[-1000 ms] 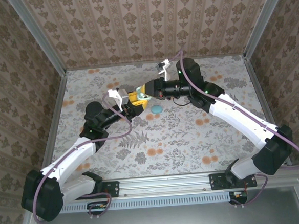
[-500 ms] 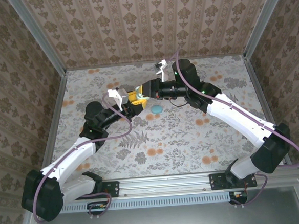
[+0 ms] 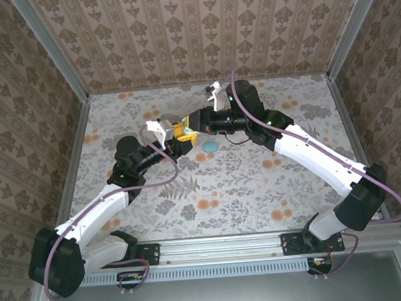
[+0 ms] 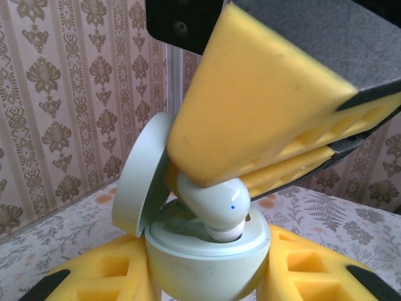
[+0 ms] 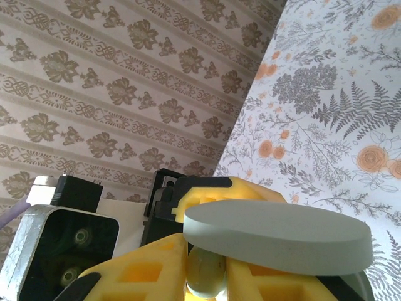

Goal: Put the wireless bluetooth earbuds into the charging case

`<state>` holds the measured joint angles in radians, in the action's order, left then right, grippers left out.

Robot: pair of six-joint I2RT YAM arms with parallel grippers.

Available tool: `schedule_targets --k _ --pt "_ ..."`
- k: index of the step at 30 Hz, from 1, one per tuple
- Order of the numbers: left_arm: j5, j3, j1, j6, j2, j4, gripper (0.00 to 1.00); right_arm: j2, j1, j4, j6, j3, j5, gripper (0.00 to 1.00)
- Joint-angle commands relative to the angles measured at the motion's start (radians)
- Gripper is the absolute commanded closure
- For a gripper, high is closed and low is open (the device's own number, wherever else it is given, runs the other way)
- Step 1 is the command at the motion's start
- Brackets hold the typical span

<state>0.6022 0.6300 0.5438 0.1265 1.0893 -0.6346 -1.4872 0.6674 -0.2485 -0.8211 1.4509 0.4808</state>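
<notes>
From above, the left gripper (image 3: 186,140) and right gripper (image 3: 183,129) met over the table (image 3: 258,188), toward 11 o'clock of its middle. A small teal piece (image 3: 209,147) lay at 4 o'clock of them.

At the left wrist, the left fingers (image 4: 94,276) clamped the open case (image 4: 207,254), its lid (image 4: 141,175) at 9 o'clock. The right fingers (image 4: 250,106) pinched a white earbud (image 4: 213,210), its tip inside the case.

At the right wrist, the earbud sat between yellow pads (image 5: 144,269), under the lid.
</notes>
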Motion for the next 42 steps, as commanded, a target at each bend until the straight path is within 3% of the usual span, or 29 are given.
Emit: schedule_targets --k 1,24,42 --pt "-0.005 0.035 0.014 -0.038 -0.005 -0.048 0.69 -0.015 0.021 -0.078 0.037 0.037 -0.037 0.77" --pt "-0.037 0.031 0.024 -0.087 -0.018 -0.036 0.69 0.011 0.029 -0.190 0.084 0.075 -0.150 0.69" --pt "-0.047 0.025 0.024 -0.103 -0.026 -0.007 0.69 0.056 0.029 -0.159 0.064 0.091 -0.128 0.64"
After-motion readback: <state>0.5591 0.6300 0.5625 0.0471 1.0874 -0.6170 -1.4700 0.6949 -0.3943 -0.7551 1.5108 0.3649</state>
